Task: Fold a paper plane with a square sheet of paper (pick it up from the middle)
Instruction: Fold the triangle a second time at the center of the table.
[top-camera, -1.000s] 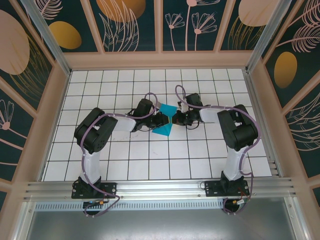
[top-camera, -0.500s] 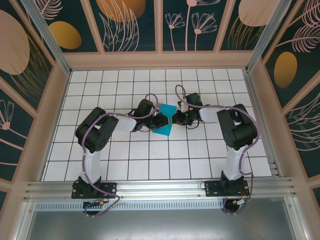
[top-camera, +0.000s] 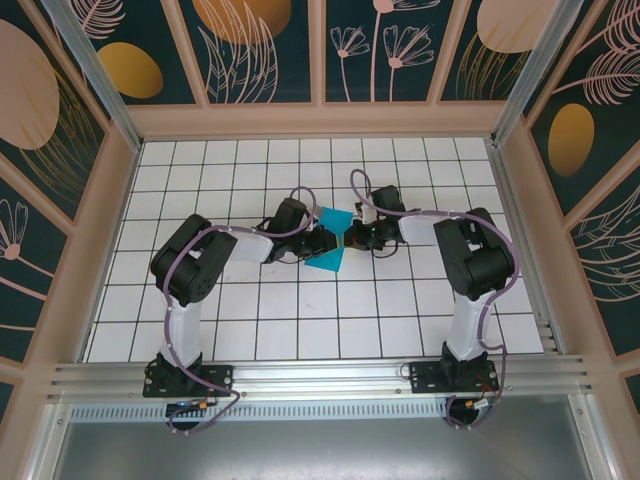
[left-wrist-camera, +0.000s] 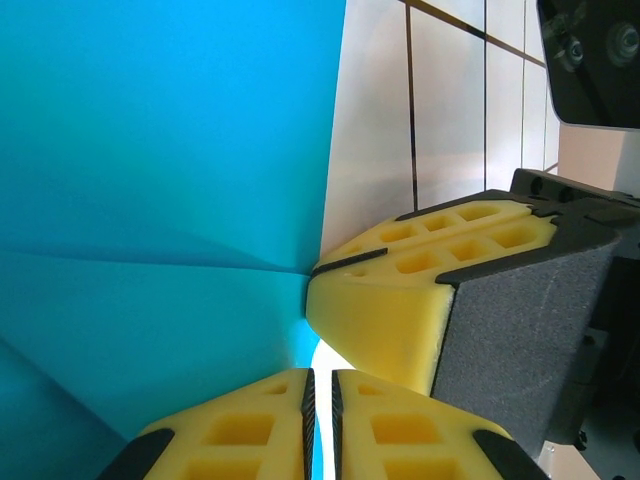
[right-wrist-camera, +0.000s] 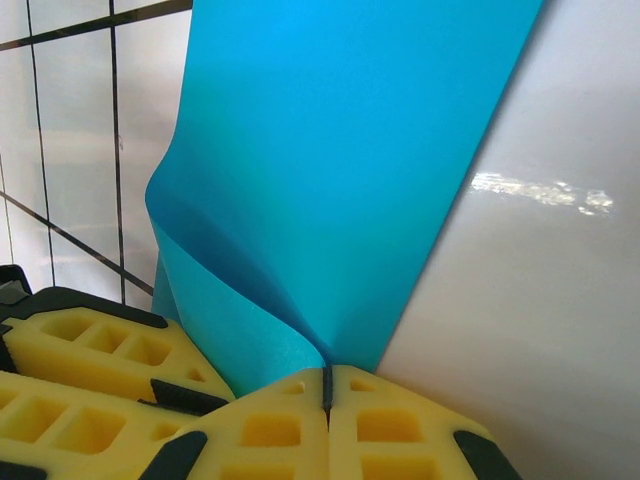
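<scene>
Teal-blue, thin, creased square sheet of paper spreads ahead of the left gripper and right gripper, only the right pinching its edge; a firm pinch should crease it cleanly.

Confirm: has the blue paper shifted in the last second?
No. The square sheet of paper lies over the same grid tiles of the table, pinched by the right gripper.

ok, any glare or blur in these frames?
Right wrist: a glare streak on the table; the paper is shaded where it curls. Left wrist: soft sheen on the table, no hard glare. Top: evenly lit, sharp.
</scene>
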